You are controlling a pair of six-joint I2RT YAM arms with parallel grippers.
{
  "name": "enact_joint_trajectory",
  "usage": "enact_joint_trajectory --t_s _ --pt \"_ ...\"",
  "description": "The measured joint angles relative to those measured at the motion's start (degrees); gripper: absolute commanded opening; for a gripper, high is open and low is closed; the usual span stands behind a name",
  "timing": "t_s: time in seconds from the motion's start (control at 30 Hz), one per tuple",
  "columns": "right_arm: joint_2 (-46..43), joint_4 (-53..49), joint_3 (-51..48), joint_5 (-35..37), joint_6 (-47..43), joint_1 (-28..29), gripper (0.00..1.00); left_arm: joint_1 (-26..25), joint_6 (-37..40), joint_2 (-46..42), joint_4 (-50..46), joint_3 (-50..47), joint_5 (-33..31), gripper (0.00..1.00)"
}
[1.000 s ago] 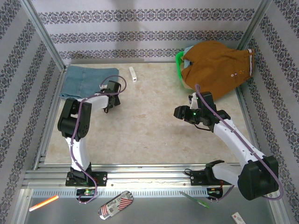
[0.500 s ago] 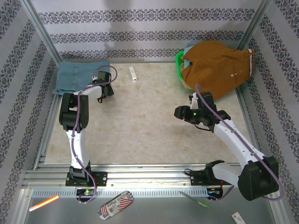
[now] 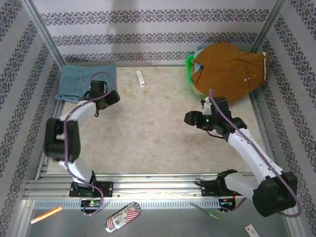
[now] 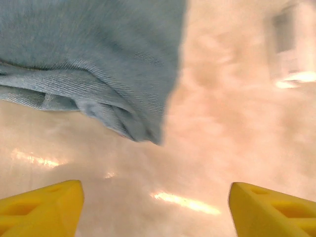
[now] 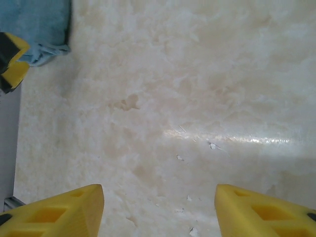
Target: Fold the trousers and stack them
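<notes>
The trousers (image 3: 81,81) lie folded, a light-blue denim bundle in the back left corner of the table. Their near right corner (image 4: 98,64) shows at the upper left of the left wrist view. My left gripper (image 3: 109,97) hovers just off that corner, open, with bare table between its yellow fingers (image 4: 42,207). My right gripper (image 3: 190,118) is over the middle right of the table, pointing left and open with nothing in it (image 5: 159,210). From that wrist view the trousers (image 5: 34,24) appear far off at the upper left.
A brown garment (image 3: 227,69) is heaped on a green basket (image 3: 189,66) at the back right. A small white object (image 3: 140,78) lies near the back edge, right of the trousers. Patterned walls close in the table on three sides.
The trousers slid back into the left corner. My left gripper then opened, let go of them and rose off the table while its elbow swung left. The right gripper opened wider.
</notes>
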Motion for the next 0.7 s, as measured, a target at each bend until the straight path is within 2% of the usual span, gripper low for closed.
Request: enact_joint_trajectory --t_s 0.03,0.1,0.13,0.17,0.27,0.4,0.5,0.6,0.7 --pt "-1.0 0.0 0.4 0.0 -0.2 0.0 0.70 0.0 -0.2 -4.5 0.9 -2.3 1.1 0.83" --pt "-3.4 -0.2 1.6 0.0 -1.2 0.0 0.82 0.0 -0.4 -15.1 2.8 -7.3 3.1 1.00" --pt "-4.3 -0.2 2.2 0.1 -1.4 0.2 0.96 0.0 -0.9 -19.4 3.6 -9.5 3.5 1.00" --pt "-5.4 -0.2 2.9 0.6 -2.0 0.6 0.98 -0.1 -1.0 -24.7 4.4 -12.0 4.0 1.00" --pt "-7.8 0.9 4.0 4.5 -2.8 2.7 0.98 -0.4 -1.0 -37.4 5.9 -18.7 2.1 1.00" --pt "-8.6 8.9 -0.3 17.6 -4.2 5.9 0.98 -0.5 -1.1 -47.4 6.3 -26.6 -5.1 1.00" --pt "-5.2 12.0 -3.0 23.8 -2.1 3.9 0.98 -0.5 -0.9 -48.7 6.2 -29.1 -10.3 1.00" --pt "-2.6 12.8 -3.4 24.2 -2.8 1.2 0.98 -0.5 0.8 -48.4 10.9 -34.0 -12.1 1.00" --pt "-2.5 15.2 -3.4 21.9 -9.8 0.7 0.98 -0.5 4.2 -48.5 20.0 -41.1 -14.3 1.00"
